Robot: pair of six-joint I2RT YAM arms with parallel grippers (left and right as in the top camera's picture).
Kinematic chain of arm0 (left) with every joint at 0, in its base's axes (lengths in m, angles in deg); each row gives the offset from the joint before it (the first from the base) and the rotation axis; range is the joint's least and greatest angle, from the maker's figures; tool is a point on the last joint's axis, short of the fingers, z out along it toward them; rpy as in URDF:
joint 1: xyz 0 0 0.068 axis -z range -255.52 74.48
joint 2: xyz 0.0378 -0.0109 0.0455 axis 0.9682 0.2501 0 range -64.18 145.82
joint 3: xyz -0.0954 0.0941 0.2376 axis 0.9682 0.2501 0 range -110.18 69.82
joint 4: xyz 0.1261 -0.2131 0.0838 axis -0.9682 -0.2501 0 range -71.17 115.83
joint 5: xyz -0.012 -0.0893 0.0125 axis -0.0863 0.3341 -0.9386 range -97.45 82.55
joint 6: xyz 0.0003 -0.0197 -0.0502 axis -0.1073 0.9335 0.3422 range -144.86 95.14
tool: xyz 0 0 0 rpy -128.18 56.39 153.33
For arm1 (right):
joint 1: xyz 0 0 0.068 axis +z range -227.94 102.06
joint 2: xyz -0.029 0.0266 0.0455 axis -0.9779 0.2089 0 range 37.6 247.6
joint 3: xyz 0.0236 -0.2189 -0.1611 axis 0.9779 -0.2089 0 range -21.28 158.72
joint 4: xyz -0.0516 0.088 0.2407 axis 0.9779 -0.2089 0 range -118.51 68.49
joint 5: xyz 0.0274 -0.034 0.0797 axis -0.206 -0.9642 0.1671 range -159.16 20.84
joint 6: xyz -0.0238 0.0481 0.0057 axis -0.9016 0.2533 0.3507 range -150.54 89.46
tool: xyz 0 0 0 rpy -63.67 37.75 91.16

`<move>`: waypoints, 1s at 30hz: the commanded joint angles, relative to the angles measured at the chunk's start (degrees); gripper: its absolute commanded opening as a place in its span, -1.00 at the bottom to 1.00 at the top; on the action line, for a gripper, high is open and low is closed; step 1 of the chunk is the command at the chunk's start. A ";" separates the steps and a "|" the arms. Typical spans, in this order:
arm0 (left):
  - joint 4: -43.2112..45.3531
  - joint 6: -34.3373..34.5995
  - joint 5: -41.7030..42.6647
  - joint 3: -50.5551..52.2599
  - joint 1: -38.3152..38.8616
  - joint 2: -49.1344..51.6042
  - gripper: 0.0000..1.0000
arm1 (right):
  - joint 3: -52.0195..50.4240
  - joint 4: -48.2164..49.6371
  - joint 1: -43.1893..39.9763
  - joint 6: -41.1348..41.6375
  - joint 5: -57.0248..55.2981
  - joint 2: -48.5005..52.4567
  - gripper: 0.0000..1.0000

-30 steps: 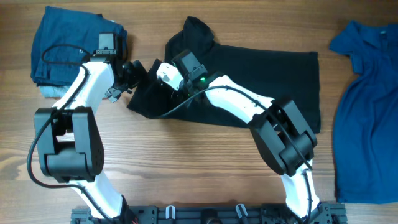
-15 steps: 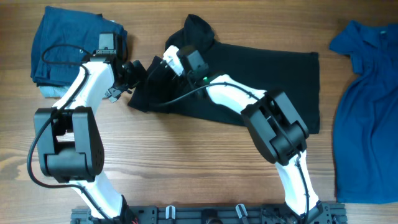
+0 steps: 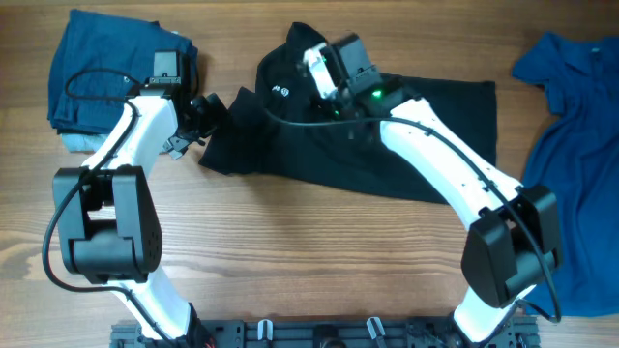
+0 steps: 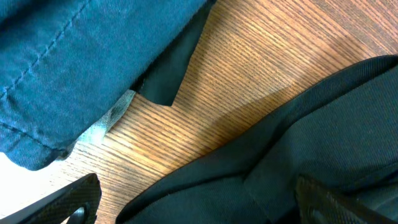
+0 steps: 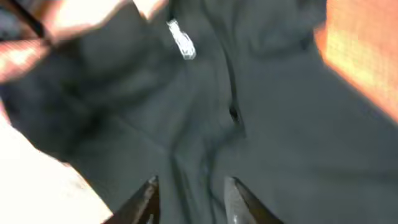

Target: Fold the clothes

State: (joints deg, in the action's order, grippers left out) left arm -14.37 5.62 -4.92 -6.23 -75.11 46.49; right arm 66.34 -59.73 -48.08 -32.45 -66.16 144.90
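Note:
The clothes, a black polo shirt (image 3: 435,126), lie partly folded across the middle of the table, with the white logo (image 3: 280,90) showing near the collar. My right gripper (image 3: 311,75) hovers over the collar end. In the right wrist view its jaws (image 5: 189,196) stand apart above rumpled black fabric (image 5: 280,124), holding nothing. My left gripper (image 3: 215,114) sits at the shirt's left edge, wide open. In the left wrist view its fingers (image 4: 68,199) straddle black cloth (image 4: 311,124) without pinching it.
A stack of folded navy and pale blue garments (image 3: 97,68) lies at the back left, close behind my left gripper, and fills the top left of the left wrist view (image 4: 74,62). A bright blue shirt (image 3: 571,164) is spread at the right edge.
My right gripper has swung from the shirt's left part back toward the collar, and its jaws have parted and let go of the fabric. The logo is now uncovered. The left arm has not moved.

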 commanded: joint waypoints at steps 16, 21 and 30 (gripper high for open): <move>0.15 -0.26 0.46 0.33 -0.15 0.35 1.00 | -8.46 -6.54 -1.25 -6.49 -0.39 8.63 -0.81; 0.15 -0.26 0.48 0.33 -0.15 0.35 1.00 | -8.57 -6.82 -1.99 -1.49 -0.66 8.66 -0.85; 0.15 -0.26 0.48 0.33 -0.15 0.35 1.00 | -7.98 -3.56 -5.57 5.95 -5.55 8.59 -0.92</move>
State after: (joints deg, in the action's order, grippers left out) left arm -14.33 5.62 -4.92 -6.23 -75.11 46.52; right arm 58.51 -65.06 -52.10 -32.00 -69.92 152.90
